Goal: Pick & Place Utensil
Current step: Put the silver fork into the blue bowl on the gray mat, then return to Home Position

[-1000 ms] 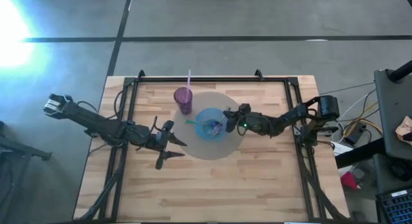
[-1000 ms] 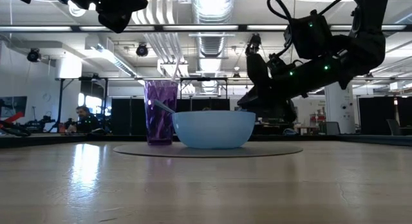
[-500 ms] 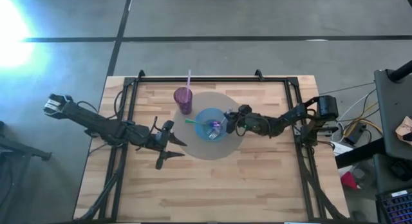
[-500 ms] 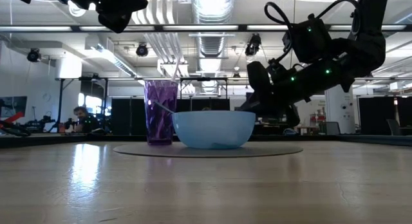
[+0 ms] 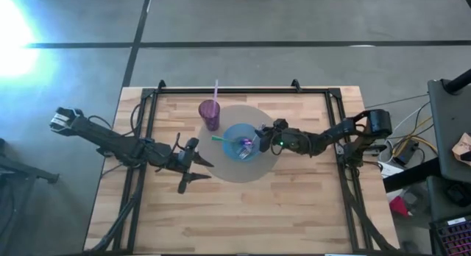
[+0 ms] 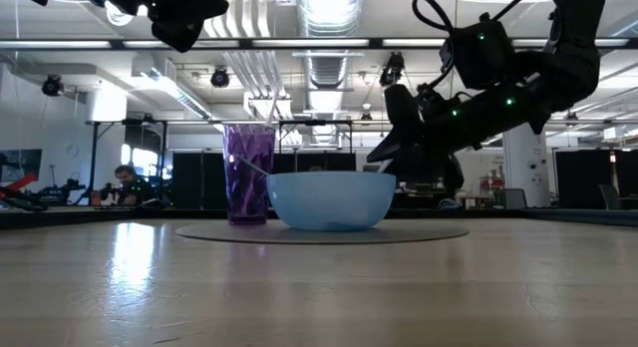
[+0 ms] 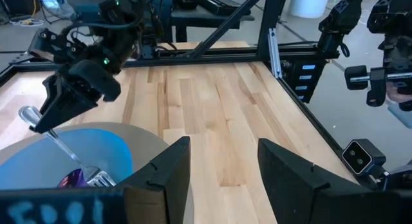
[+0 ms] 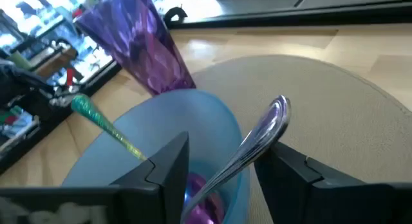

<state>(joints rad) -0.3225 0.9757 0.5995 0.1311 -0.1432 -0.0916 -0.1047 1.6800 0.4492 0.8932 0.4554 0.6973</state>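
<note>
A silver fork (image 8: pixel 267 127) stands tines-down in the light blue bowl (image 5: pixel 234 154), its handle leaning on the bowl's rim (image 8: pixel 222 114). The bowl sits on a round grey mat (image 5: pixel 257 166). My right gripper (image 5: pixel 259 138) hovers open at the bowl's right rim, one finger on each side of the fork's handle with a gap to the left one only. A green-handled utensil (image 8: pixel 103 124) and something purple also lie in the bowl. My left gripper (image 5: pixel 190 168) waits open, above the table left of the mat.
A purple cup (image 5: pixel 210 112) with a straw stands on the mat's far left edge, just behind the bowl. Black frame rails (image 5: pixel 221 89) run along the table's far, left and right edges. Bare wood lies toward the near edge.
My right gripper has opened and let go of the fork's handle; it dipped toward the bowl's rim and came back up a little. The fork stays in the bowl, leaning on the rim.
</note>
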